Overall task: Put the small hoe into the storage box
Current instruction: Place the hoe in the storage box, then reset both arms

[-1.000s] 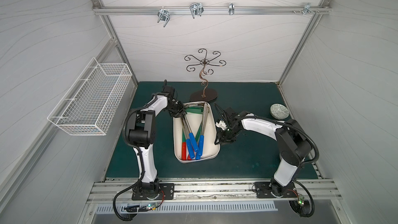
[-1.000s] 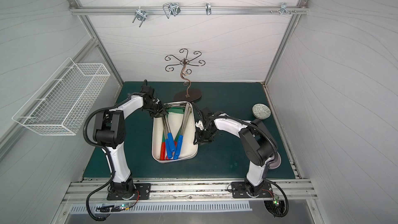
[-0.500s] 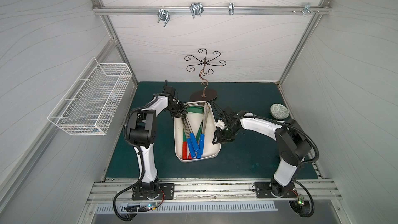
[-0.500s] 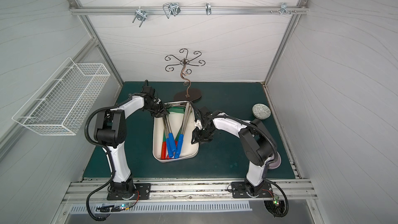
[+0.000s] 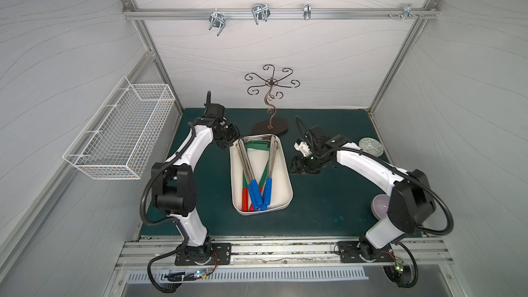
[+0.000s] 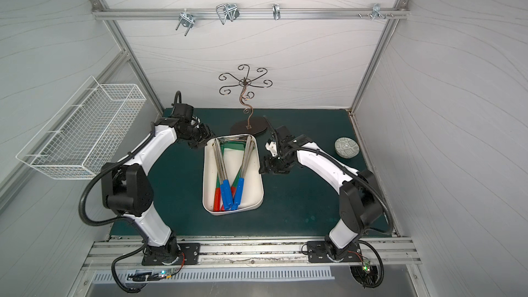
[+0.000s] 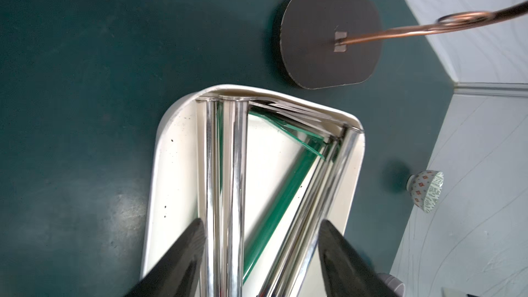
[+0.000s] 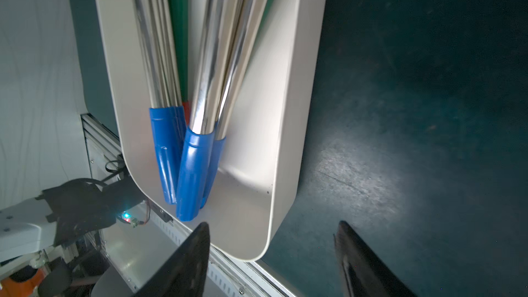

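Now shiny blue-handled small hoes (image 5: 248, 164) lie in the cream-white plastic storage box (image 5: 281, 188); left gripper (image 7: 261, 222) and right gripper (image 8: 273, 224) are spread wide, empty.

A: How many hoes (image 5: 248, 164) are in there?
B: At least three blue handles (image 8: 194, 172) and two red handles (image 5: 245, 200). They overlap.
A: What else?
B: One tray (image 5: 281, 192). One wire basket (image 5: 123, 138) at nine o'clock, one curly stand (image 5: 270, 128) at twelve, one patterned bowl (image 5: 370, 147) at two. Two arms: left arm (image 5: 197, 144), right arm (image 5: 363, 164).

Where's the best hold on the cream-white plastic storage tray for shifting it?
Probably the cream-white tray's long wall on the robot's right, pinched from above, one finger inside: the rim is thin and exposed, the floor beside it free of blue hoe handles.
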### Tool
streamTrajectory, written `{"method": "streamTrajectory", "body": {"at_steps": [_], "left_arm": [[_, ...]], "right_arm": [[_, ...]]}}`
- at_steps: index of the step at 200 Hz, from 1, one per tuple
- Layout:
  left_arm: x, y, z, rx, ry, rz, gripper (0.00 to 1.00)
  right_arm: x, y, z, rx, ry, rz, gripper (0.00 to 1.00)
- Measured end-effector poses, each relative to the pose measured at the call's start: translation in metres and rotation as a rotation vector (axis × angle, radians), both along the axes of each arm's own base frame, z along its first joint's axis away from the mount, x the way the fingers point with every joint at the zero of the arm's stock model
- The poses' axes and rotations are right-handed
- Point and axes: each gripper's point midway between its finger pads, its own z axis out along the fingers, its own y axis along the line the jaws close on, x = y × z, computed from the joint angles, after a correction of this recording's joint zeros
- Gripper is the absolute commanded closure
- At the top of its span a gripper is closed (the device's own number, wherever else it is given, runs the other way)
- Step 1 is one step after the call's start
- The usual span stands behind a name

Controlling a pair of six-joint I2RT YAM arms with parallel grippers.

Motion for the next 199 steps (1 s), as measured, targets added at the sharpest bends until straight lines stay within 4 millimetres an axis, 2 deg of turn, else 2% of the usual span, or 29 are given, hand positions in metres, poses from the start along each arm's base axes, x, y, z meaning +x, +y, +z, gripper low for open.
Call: {"method": "streamTrajectory", "body": {"at_steps": [18, 21, 28, 35, 54, 69, 79, 90, 115, 127, 141, 169, 199], "left_arm": [[-0.017, 0.009, 0.028, 0.04, -0.108, 0.012, 0.33], [-0.021, 0.011, 0.032, 0.046, -0.126, 0.015, 0.33], [-0.03, 0.017, 0.039, 0.069, -0.166, 0.024, 0.33], [-0.039, 0.022, 0.043, 0.09, -0.201, 0.033, 0.32], [-0.059, 0.035, 0.041, 0.147, -0.271, 0.055, 0.31], [-0.071, 0.047, 0.025, 0.194, -0.288, 0.071, 0.3], [-0.077, 0.053, 0.01, 0.225, -0.282, 0.079, 0.3], [-0.082, 0.059, -0.007, 0.253, -0.27, 0.087, 0.3], [-0.092, 0.073, -0.036, 0.316, -0.272, 0.112, 0.29], [-0.096, 0.08, -0.043, 0.352, -0.296, 0.129, 0.28], [-0.099, 0.088, -0.046, 0.396, -0.34, 0.152, 0.27], [-0.102, 0.105, -0.048, 0.476, -0.444, 0.218, 0.28], [-0.107, 0.123, -0.057, 0.559, -0.479, 0.284, 0.28]], "right_arm": [[0.015, -0.024, 0.03, 0.01, -0.107, -0.079, 0.23], [0.017, -0.028, 0.035, 0.013, -0.125, -0.093, 0.2], [0.022, -0.039, 0.047, 0.013, -0.176, -0.13, 0.03], [0.026, -0.048, 0.058, 0.015, -0.222, -0.167, 0.01], [0.031, -0.067, 0.079, 0.008, -0.351, -0.234, 0.01], [0.034, -0.078, 0.084, 0.002, -0.434, -0.286, 0.01], [0.038, -0.085, 0.078, -0.011, -0.476, -0.323, 0.01], [0.042, -0.091, 0.063, -0.025, -0.503, -0.351, 0.01], [0.049, -0.099, 0.007, -0.122, -0.506, -0.34, 0.01], [0.056, -0.105, -0.011, -0.187, -0.518, -0.339, 0.01], [0.067, -0.114, -0.016, -0.253, -0.569, -0.35, 0.01], [0.094, -0.144, -0.006, -0.352, -0.747, -0.444, 0.01], [0.097, -0.192, -0.031, -0.458, -0.806, -0.517, 0.01]]}}
